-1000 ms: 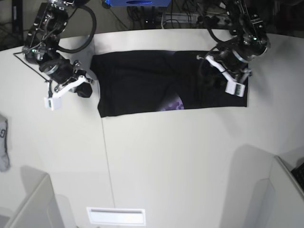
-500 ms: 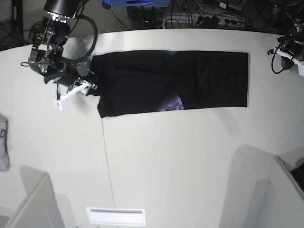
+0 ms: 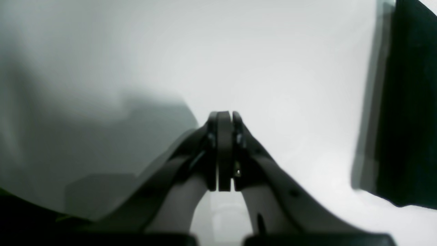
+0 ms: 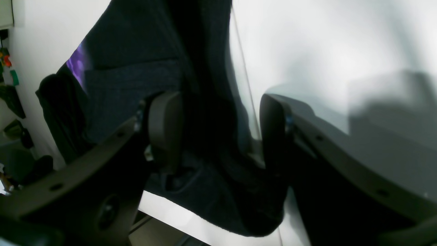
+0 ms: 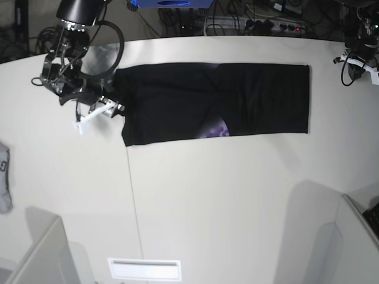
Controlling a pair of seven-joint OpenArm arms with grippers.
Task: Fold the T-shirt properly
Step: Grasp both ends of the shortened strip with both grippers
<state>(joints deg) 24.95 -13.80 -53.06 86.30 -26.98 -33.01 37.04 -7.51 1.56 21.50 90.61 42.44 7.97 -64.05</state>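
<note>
Right tool (image 4: 218, 136): jaws spread wide, one pad on each side of the T-shirt's (image 5: 216, 102) end edge. In the right wrist view the black cloth bunches up between the fingers (image 4: 164, 130); whether the pads press the cloth cannot be told, and nothing is clamped. In the base view this tool (image 5: 102, 108) sits at the shirt's left end, near the table's (image 5: 207, 201) far-left edge, white finger pieces pointing outward.

Left tool (image 3: 223, 150): jaws pressed fully together, nothing between them. It hangs over bare white table, the shirt's dark edge (image 3: 409, 102) well off to one side in the left wrist view. In the base view it (image 5: 360, 59) is at the table's far-right edge, apart from the shirt.

T-shirt: lies flat as a long black band across the far part of the table, parallel to the far edge. A small patch of purple print (image 5: 214, 130) peeks out at its near edge, about mid-length; the same purple shows as a sliver (image 4: 76, 63) in the right wrist view.

Writing: none readable on the shirt or tools. A grey cloth (image 5: 5, 184) at the table's left edge carries a dark mark, too small to read.

Behind the far edge: cables and a blue object (image 5: 170, 3), no legible label.
</note>
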